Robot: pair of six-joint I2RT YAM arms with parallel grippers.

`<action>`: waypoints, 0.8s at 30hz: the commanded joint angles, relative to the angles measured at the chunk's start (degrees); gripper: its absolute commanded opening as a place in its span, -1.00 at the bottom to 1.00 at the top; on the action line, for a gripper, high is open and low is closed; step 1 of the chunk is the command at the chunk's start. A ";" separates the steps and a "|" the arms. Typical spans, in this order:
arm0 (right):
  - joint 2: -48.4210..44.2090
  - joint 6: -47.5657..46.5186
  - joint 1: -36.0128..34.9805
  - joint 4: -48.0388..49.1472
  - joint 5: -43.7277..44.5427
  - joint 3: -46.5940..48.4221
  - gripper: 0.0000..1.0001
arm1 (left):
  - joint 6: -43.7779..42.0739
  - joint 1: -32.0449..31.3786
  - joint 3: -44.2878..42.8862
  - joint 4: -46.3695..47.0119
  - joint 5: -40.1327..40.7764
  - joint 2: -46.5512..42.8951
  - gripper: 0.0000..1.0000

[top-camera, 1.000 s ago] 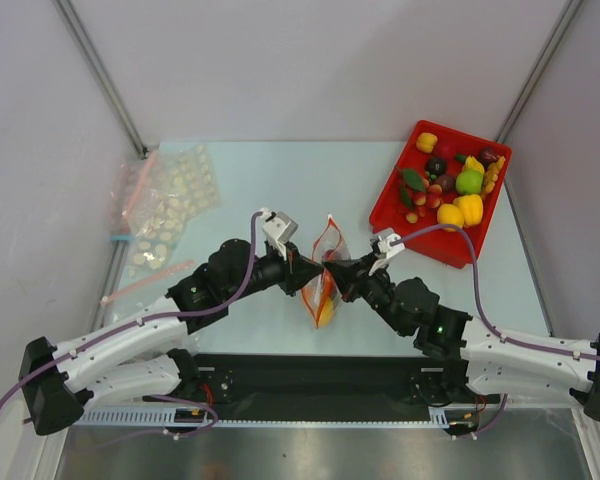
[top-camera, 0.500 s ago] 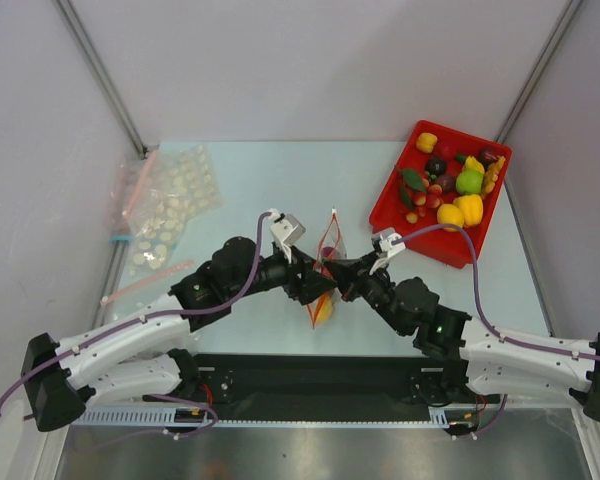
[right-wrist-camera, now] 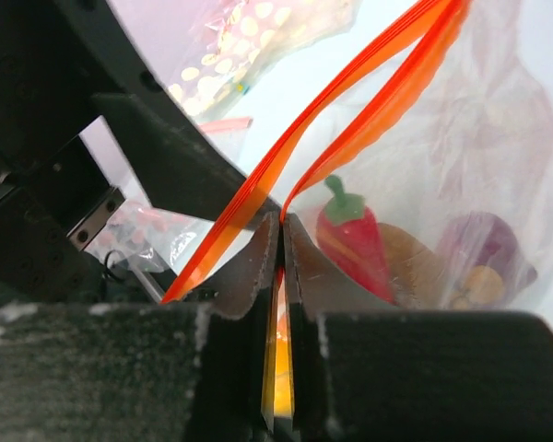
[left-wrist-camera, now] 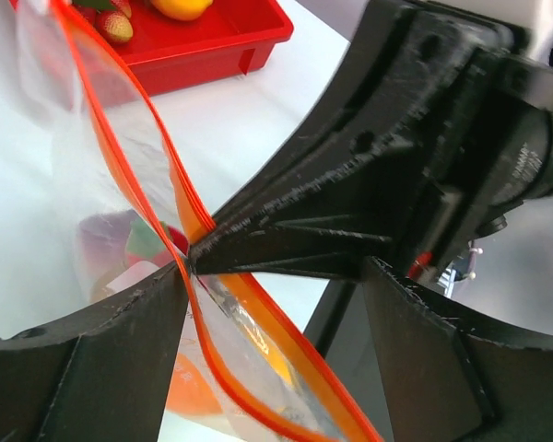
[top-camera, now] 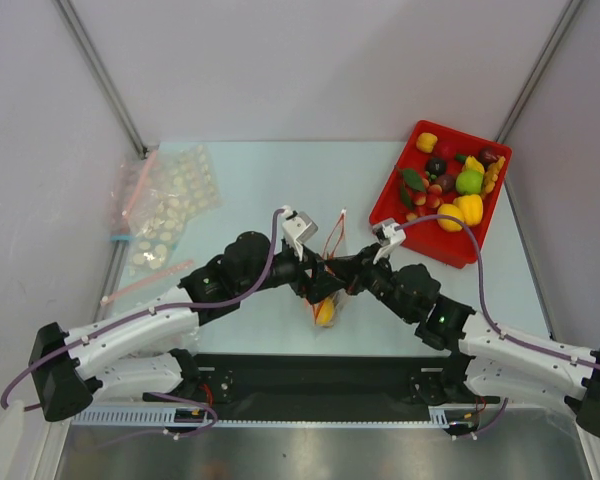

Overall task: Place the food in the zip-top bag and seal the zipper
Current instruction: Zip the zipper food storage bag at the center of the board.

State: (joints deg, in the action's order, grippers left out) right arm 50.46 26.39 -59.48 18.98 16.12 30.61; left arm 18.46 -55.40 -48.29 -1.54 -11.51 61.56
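Observation:
The zip-top bag [top-camera: 330, 262] hangs upright between my two grippers above the table. Its zipper [top-camera: 337, 232], a red-orange strip, gapes apart at the top. My right gripper [right-wrist-camera: 283, 221] is shut on the zipper [right-wrist-camera: 350, 92] partway along its length. Through the clear wall I see food: a red chili [right-wrist-camera: 350, 235], a purple piece [right-wrist-camera: 484, 249] and a yellow-orange piece [top-camera: 324, 313]. My left gripper [left-wrist-camera: 276, 304] stands open around the zipper [left-wrist-camera: 120, 120], its fingers [left-wrist-camera: 83, 368] apart from the strip. More food [top-camera: 468, 182] lies in the red tray.
The red tray [top-camera: 385, 205] stands at the back right, close behind the right arm. Clear bags printed with white dots [top-camera: 165, 205] lie at the back left, with a pink strip near the table's left edge.
My left gripper has opened and let go of the zipper. My left arm has shifted slightly to the right, and the bag's top now gapes wider.

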 commanded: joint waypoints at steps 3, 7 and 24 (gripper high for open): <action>0.34 6.91 5.95 0.01 -11.10 3.93 -0.85 | -2.37 -0.85 -2.24 -1.71 -0.09 -0.12 0.59; 1.05 8.23 8.50 0.09 -15.32 4.19 -0.76 | -2.90 -1.03 -2.68 -2.32 0.43 0.66 0.59; 2.19 9.47 10.88 1.41 -21.22 3.93 -0.69 | -3.08 -1.38 -6.38 -8.22 6.41 5.76 0.24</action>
State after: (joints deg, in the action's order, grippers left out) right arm 53.06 35.22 -48.95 17.96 -3.79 32.25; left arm 16.32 -56.51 -51.77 -9.26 -7.11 66.78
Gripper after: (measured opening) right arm 0.156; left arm 0.672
